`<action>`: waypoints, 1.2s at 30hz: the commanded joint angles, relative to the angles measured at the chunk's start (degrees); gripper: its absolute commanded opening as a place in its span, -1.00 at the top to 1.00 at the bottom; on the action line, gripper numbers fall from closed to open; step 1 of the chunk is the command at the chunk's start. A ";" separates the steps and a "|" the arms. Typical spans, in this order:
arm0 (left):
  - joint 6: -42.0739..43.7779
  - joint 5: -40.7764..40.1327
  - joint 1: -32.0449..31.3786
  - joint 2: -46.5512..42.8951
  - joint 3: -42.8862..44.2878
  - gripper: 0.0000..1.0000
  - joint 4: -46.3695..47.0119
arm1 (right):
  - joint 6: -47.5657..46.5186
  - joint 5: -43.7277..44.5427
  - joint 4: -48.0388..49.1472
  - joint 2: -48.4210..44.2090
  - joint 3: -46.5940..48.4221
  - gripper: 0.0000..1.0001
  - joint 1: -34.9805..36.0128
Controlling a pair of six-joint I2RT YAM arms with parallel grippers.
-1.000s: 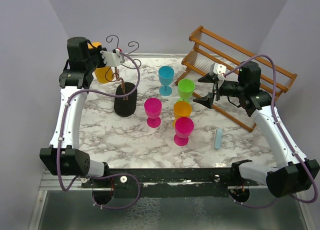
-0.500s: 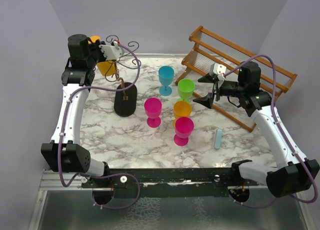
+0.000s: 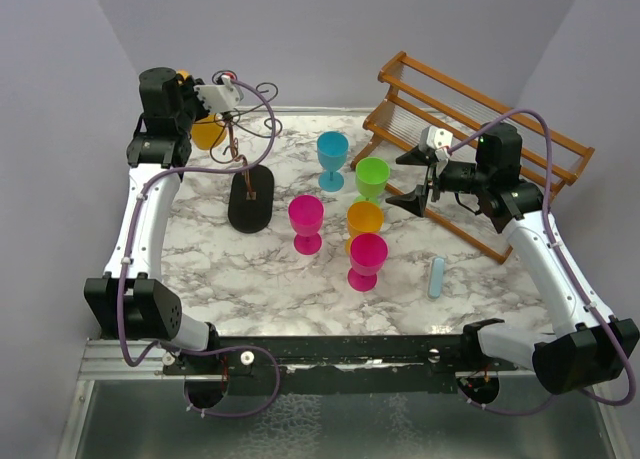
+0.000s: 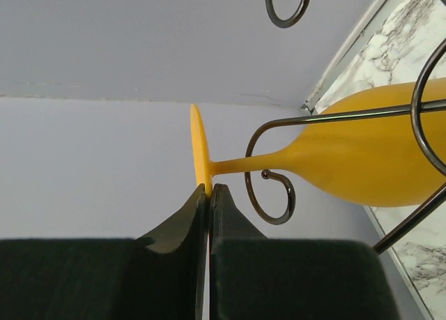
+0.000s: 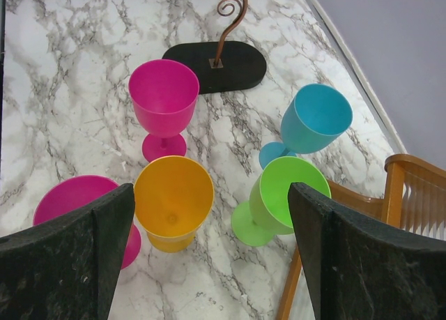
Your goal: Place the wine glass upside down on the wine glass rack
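Grip risk: left pincer (image 4: 209, 194) clamps only the foot rim of the yellow wine glass (image 4: 362, 160). Its stem crosses a curl of the wine glass rack (image 4: 270, 194); whether it is seated, cannot tell. A slip or early release would likely drop it. Right pincer (image 5: 211, 215) gapes empty above the cups (image 5: 174, 194).

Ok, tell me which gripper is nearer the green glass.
Right. The right gripper hangs open beside the green glass; the left gripper is far off at the rack, gripping the yellow glass.
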 commanded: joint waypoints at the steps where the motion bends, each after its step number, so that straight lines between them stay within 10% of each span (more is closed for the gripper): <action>1: -1.03 -3.17 -0.10 -0.02 -0.95 0.98 3.04 | -0.50 -1.54 1.24 -1.26 -0.29 -0.81 -0.08; 36: 2.64 2.87 -0.11 -4.60 -2.73 0.73 -6.73 | -1.05 -0.44 1.70 -0.99 -1.00 -0.82 -0.12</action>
